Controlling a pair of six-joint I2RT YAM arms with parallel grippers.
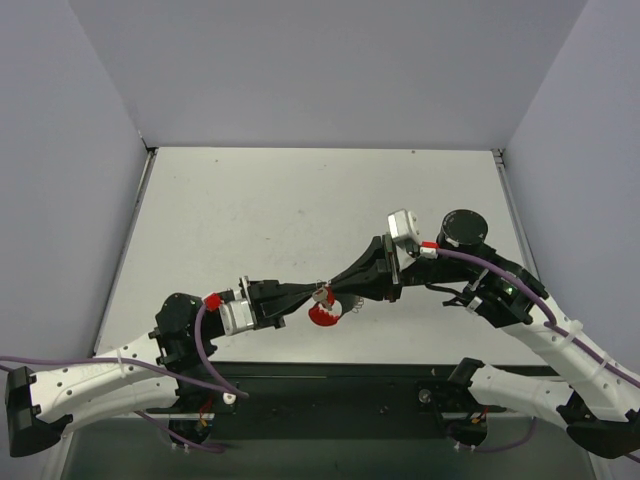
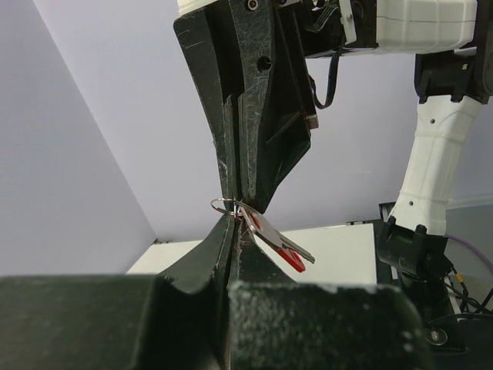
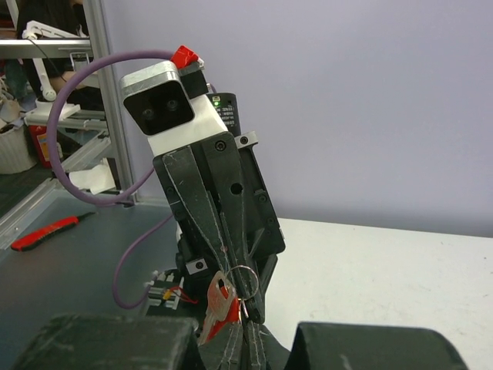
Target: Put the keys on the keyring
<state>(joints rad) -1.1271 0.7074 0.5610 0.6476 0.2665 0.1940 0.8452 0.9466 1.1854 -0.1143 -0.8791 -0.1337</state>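
My left gripper (image 1: 311, 294) and right gripper (image 1: 336, 291) meet tip to tip above the table's near edge, both shut. A thin silver wire keyring (image 2: 224, 206) sits where the tips meet and seems pinched by both; it also shows in the right wrist view (image 3: 246, 270). A small silver key (image 3: 218, 290) with a red part (image 3: 225, 324) hangs from it by the hole in its head. In the left wrist view the key (image 2: 266, 229) slants down to the right. From above, the red part (image 1: 322, 317) dangles under the tips. The left gripper (image 2: 231, 223) points up; the right gripper (image 3: 258, 333) is about level.
The white table (image 1: 300, 200) lies beyond the grippers, with grey walls on three sides. A dark strip (image 1: 330, 385) with the arm bases runs along the near edge. A purple cable (image 3: 73, 154) loops off the left wrist. A red-handled tool (image 3: 42, 231) lies on the side bench.
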